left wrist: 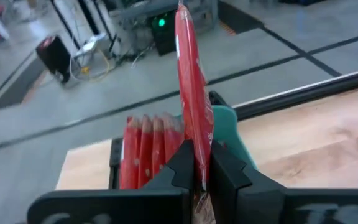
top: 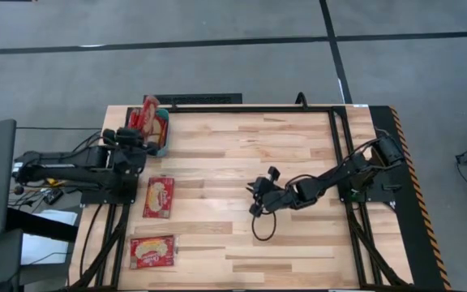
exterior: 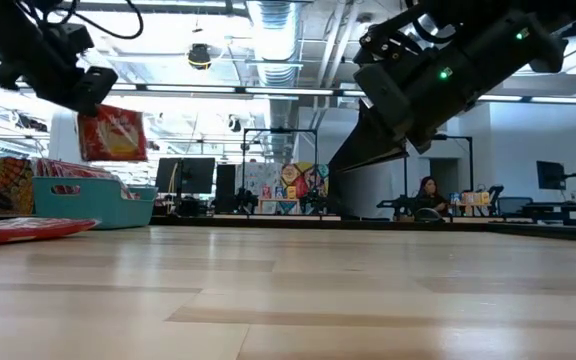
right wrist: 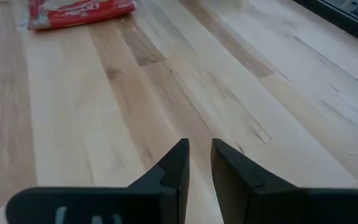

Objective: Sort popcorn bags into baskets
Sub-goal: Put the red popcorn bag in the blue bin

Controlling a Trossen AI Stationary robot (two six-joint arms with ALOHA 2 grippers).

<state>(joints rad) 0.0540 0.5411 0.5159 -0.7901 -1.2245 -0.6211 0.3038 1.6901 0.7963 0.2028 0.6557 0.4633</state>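
Observation:
My left gripper (left wrist: pixel 202 163) is shut on a red popcorn bag (left wrist: pixel 190 74) and holds it above the teal basket (top: pixel 165 143) at the table's far left corner. Several more red bags (left wrist: pixel 151 146) stand on edge inside that basket (left wrist: pixel 226 122). Two other bags lie flat on the table's left side, one in the middle (top: pixel 158 197) and one near the front edge (top: pixel 152 251). My right gripper (top: pixel 258 193) hovers above the middle of the table, partly open and holding nothing, pointing toward the left; in its wrist view a flat bag (right wrist: pixel 79 12) lies ahead of it. My left gripper pinches the bag between its two fingers at one end (left wrist: pixel 199 155), and the bag shows edge-on, reaching away past the fingertips. In the low view the bag (exterior: pixel 114 135) hangs lifted clear below the gripper (exterior: pixel 80 85), above the basket (exterior: pixel 108 210).
A black frame runs along the table's far edge (top: pixel 250 107) and down both sides, past the arm bases. Bare wood spreads over the middle and right of the table (top: pixel 298 243). A cable loop (top: pixel 262 227) hangs under my right arm.

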